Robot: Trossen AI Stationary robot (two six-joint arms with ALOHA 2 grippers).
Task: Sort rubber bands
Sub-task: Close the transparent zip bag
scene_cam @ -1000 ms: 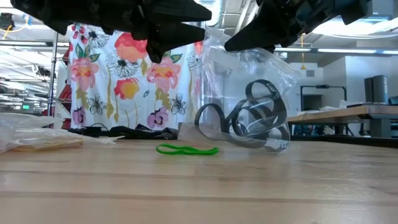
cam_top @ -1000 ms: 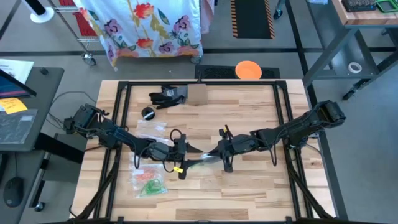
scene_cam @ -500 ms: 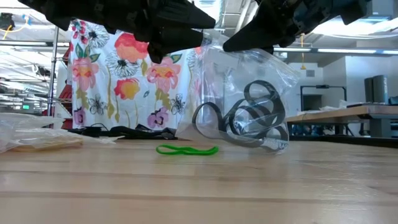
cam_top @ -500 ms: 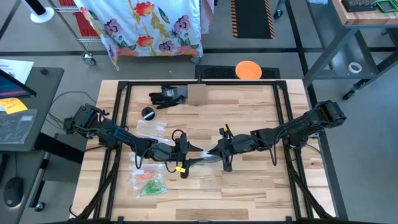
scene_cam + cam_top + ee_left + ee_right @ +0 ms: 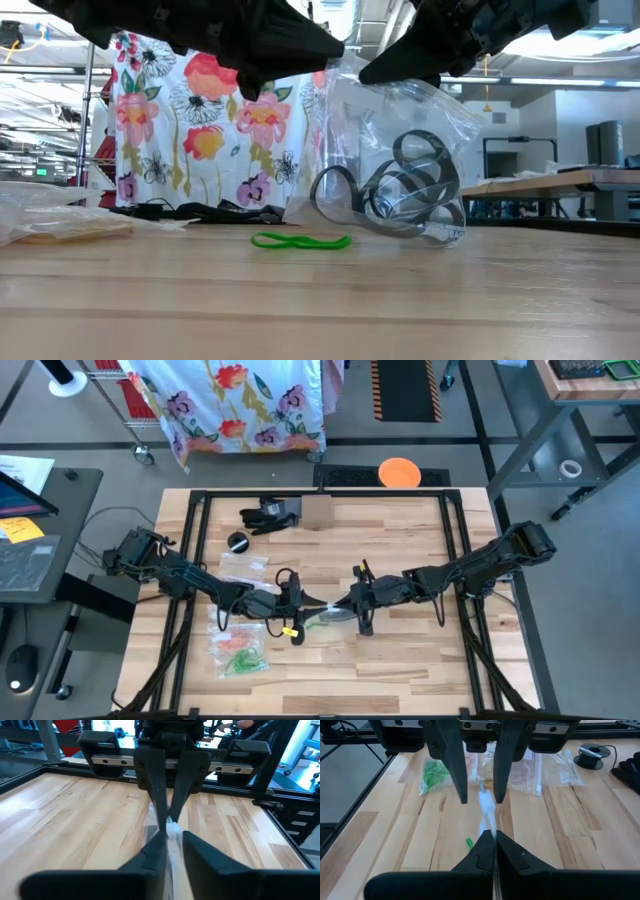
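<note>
The table (image 5: 320,300) is pale wood in planks, with visible grain and a smooth, faintly sheened finish, bordered by a matt black metal frame (image 5: 470,560). The bag (image 5: 400,150) held between the two arms is thin clear plastic, glossy and crinkled, catching highlights along its folds; the dark bands (image 5: 405,195) inside it look like smooth rubber with a slight shine. The green rubber band (image 5: 300,241) lying on the wood is bright and smooth, a little glossy. More clear plastic bags (image 5: 240,650) lie flat and shiny on the table. Both grippers' fingers (image 5: 460,760) are matt dark plastic. Behind the table hangs a soft flowered cloth (image 5: 200,140).
</note>
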